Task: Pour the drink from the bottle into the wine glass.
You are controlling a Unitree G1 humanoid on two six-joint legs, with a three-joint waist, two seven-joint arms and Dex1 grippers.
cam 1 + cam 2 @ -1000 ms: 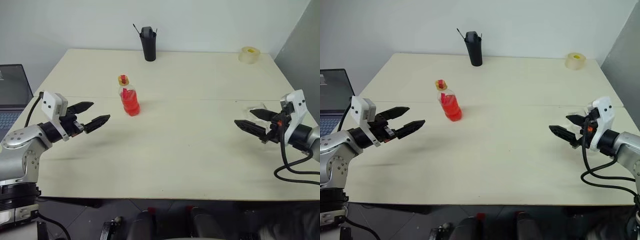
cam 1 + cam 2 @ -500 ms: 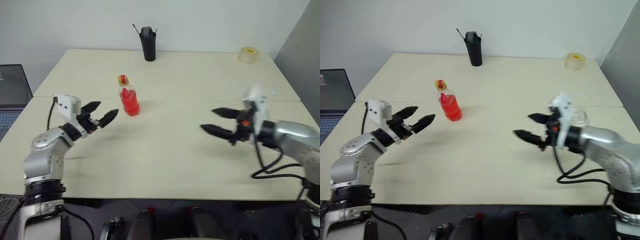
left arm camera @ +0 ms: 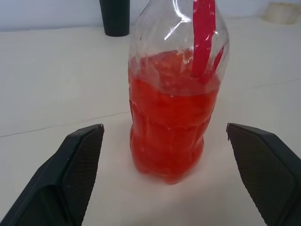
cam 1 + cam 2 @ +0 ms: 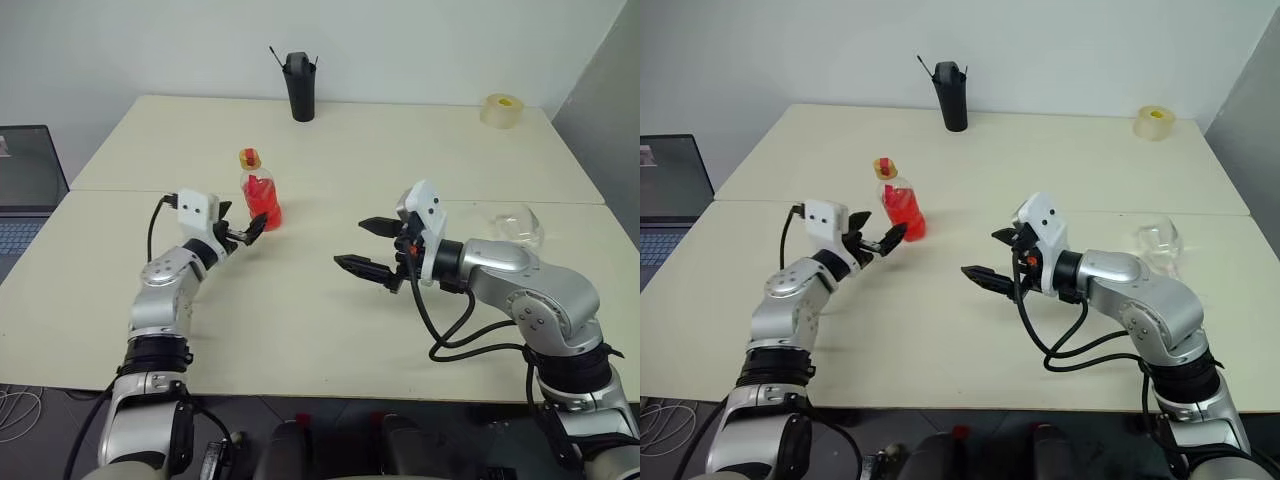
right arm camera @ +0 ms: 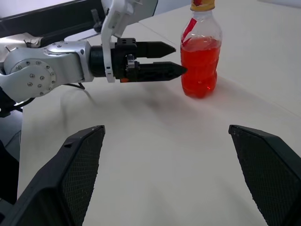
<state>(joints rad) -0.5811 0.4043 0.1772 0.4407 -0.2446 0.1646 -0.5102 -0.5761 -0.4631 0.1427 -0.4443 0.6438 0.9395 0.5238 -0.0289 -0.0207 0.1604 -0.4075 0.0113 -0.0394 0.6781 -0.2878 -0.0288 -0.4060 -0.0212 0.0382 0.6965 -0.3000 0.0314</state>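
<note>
Pouring has not begun: the bottle [image 4: 260,195] stands capped and full of red drink [image 3: 171,127] on the table [image 4: 330,330]. The left gripper [image 4: 243,234] is spread wide just beside it, touching nothing. The right gripper [image 4: 370,247] is wide and empty mid-table; the wine glass [image 4: 510,222] sits near the table's right edge.

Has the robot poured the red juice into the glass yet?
Not yet. The bottle stands capped and full of red drink. The open left claw is right beside it, not gripping. The wine glass is empty. Grabbing, opening and pouring are all left.
</note>
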